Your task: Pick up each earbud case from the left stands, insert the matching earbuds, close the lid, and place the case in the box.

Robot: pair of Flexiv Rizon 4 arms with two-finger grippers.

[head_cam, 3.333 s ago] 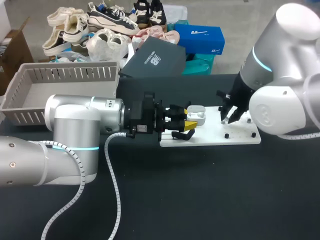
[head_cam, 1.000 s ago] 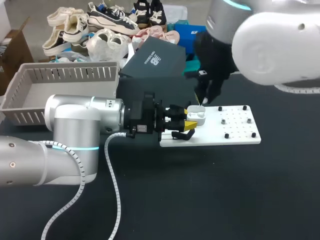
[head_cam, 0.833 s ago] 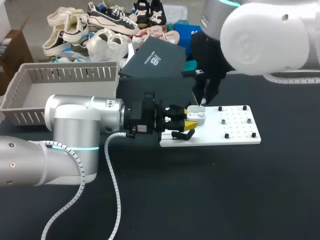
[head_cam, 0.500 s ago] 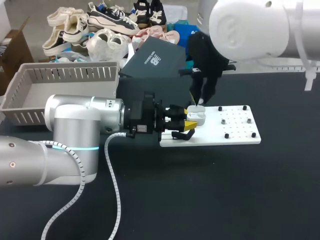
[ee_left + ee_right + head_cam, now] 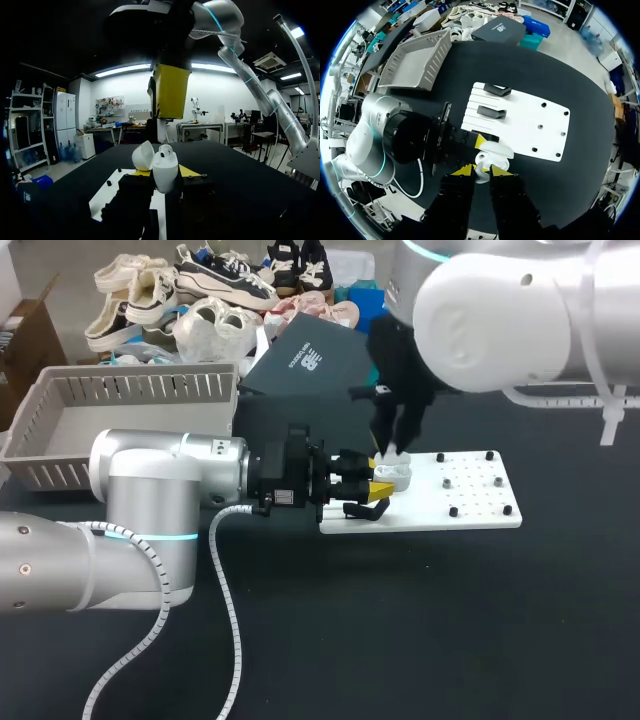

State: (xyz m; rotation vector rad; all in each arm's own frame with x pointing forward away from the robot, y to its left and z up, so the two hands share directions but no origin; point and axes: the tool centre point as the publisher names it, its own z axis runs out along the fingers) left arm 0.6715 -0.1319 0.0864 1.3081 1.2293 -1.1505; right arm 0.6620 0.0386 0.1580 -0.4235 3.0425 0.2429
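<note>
In the head view, the right gripper (image 5: 392, 448) is found directly above the earbud case (image 5: 397, 476). It has been brought over from the pegged far end of the white board (image 5: 470, 502) and raised on the way, so an insertion is judged to be in hand. The case is clamped in the left gripper (image 5: 375, 485) at the board's end nearer the grey box (image 5: 60, 455), in which no case is seen yet.

In the left wrist view, the case is gripped from both sides with its lid (image 5: 142, 155) swung open. An earbud (image 5: 165, 149) is seen at its mouth under the right gripper's yellow tip; whether it is seated cannot be told.

In the right wrist view, a small white piece, taken for that earbud, is pinched between narrowly set fingers just over the case.
</note>
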